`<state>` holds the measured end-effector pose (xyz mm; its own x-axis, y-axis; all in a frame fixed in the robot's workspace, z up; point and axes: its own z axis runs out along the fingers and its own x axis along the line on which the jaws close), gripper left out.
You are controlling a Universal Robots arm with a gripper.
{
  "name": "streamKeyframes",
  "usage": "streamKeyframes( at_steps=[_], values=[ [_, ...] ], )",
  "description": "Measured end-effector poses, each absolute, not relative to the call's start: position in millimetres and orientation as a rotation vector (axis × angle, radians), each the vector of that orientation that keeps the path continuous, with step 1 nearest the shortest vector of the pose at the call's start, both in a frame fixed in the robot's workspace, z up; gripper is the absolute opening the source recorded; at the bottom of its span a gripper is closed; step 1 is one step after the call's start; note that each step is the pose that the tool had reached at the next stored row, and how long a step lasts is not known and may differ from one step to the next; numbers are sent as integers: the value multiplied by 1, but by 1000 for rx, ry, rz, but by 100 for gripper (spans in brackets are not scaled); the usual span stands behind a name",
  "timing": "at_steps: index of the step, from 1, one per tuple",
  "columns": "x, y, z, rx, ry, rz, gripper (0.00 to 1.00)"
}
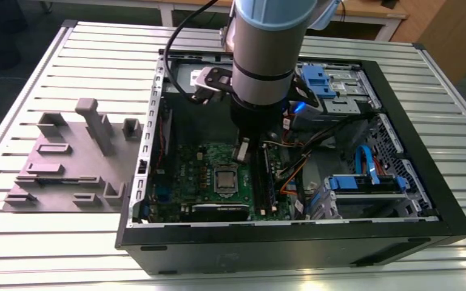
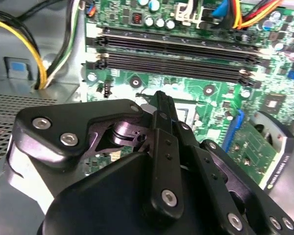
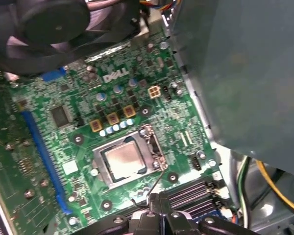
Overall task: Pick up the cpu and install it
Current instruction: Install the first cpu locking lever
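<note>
The cpu (image 3: 123, 160) lies flat in the square socket of the green motherboard (image 3: 54, 147), its silvery top showing; in the exterior view the cpu (image 1: 226, 180) sits mid-board inside the open computer case. My gripper (image 1: 242, 159) hangs just above the board beside the socket, on the memory-slot side. Its black fingers (image 2: 161, 105) are pressed together with nothing between them. A thin metal socket lever (image 3: 157, 183) runs from the socket's edge toward the fingertips (image 3: 154, 199). The gripper body hides part of the socket in the second wrist view.
Memory slots (image 2: 176, 54) and bundled cables (image 2: 39, 58) lie close to the gripper. A black fan (image 3: 63, 19) and a large grey metal box (image 3: 245, 73) flank the board. Blue drive cages (image 1: 363, 182) stand at the exterior view's right, a grey parts fixture (image 1: 71, 157) at its left.
</note>
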<state>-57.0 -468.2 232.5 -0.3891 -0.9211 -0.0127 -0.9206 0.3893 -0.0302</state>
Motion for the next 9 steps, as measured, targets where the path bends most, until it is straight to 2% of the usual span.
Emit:
streamKeyframes(
  at_steps=[9],
  values=[
    [-57, -468, 230, -1777, 2623, -135, 10]
  ],
)
